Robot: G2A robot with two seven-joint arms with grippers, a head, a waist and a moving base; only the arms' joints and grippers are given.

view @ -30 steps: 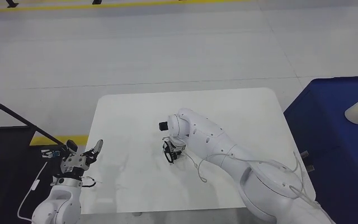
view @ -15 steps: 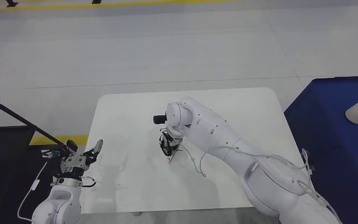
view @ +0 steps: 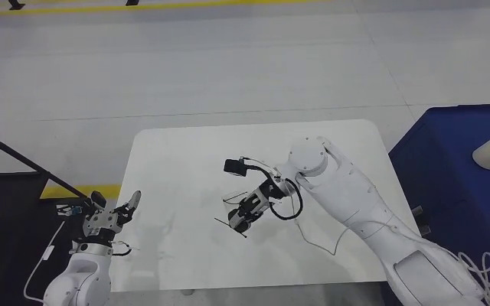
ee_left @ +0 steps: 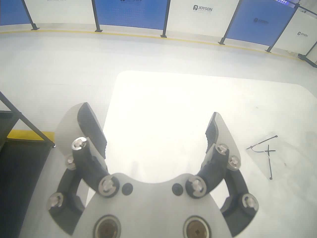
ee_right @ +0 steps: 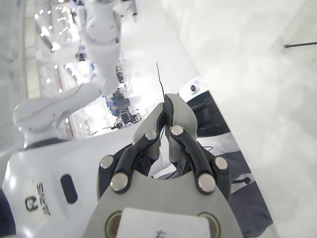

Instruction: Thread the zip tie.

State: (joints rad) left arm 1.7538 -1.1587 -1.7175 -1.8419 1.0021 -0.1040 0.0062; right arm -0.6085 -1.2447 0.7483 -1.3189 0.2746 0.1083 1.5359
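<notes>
My right gripper (view: 245,218) is over the middle of the white table (view: 184,161), shut on a thin black zip tie (view: 230,227). In the right wrist view the zip tie (ee_right: 160,85) is pinched between the pads, and its pointed end sticks out past my right gripper (ee_right: 165,103). A second black zip tie end (ee_right: 299,44) lies on the table farther off. My left gripper (view: 116,203) hangs open at the table's near left corner, holding nothing. Past my left gripper (ee_left: 148,122), black zip ties (ee_left: 262,142) lie crossed on the table.
A blue-covered stand (view: 452,161) is beside the table's right edge. A black metal frame (view: 31,170) runs along the left, close to my left arm. White floor lies beyond the far edge.
My right arm has swung its forearm out to the right and turned its wrist. The gripper has lifted and moved sideways, holding the zip tie. The left arm has not moved.
</notes>
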